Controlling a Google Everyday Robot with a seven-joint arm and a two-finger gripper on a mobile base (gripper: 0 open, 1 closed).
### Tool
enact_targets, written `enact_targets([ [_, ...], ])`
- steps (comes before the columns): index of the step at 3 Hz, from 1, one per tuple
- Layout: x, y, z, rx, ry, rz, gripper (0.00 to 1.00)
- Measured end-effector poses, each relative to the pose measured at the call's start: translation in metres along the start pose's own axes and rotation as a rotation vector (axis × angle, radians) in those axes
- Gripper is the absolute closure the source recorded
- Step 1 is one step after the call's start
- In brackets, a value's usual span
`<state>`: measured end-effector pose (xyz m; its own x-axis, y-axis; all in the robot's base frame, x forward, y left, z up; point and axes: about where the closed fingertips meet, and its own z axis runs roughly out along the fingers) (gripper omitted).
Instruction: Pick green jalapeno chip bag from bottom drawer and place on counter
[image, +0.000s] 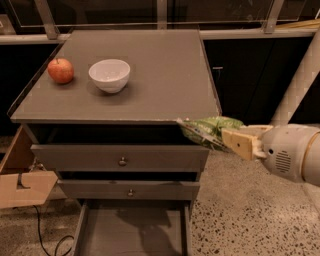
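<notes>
The green jalapeno chip bag (207, 129) hangs in the air at the counter's front right corner, level with its edge. My gripper (231, 139) reaches in from the right and is shut on the bag's right end. The counter (160, 75) is a grey-brown top above the drawers. Below, the bottom drawer (132, 232) stands pulled out and shows only its bare grey floor.
A red apple (60, 70) and a white bowl (109, 75) sit on the counter's left half. Two knobbed drawers (122, 159) are shut. A cardboard box (20, 175) and a black cable (47, 240) lie at the left. A pale diagonal post (300, 80) stands at the right.
</notes>
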<state>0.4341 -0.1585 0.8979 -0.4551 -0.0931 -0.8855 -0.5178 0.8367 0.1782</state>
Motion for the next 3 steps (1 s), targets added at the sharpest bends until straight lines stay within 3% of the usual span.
enact_targets([
  [1,-0.015,-0.009,-0.006,0.043,-0.011,-0.010,1.00],
  [2,-0.055,-0.029,-0.030,0.134,-0.073,-0.057,1.00],
  [3,-0.077,-0.038,-0.045,0.181,-0.108,-0.086,1.00],
])
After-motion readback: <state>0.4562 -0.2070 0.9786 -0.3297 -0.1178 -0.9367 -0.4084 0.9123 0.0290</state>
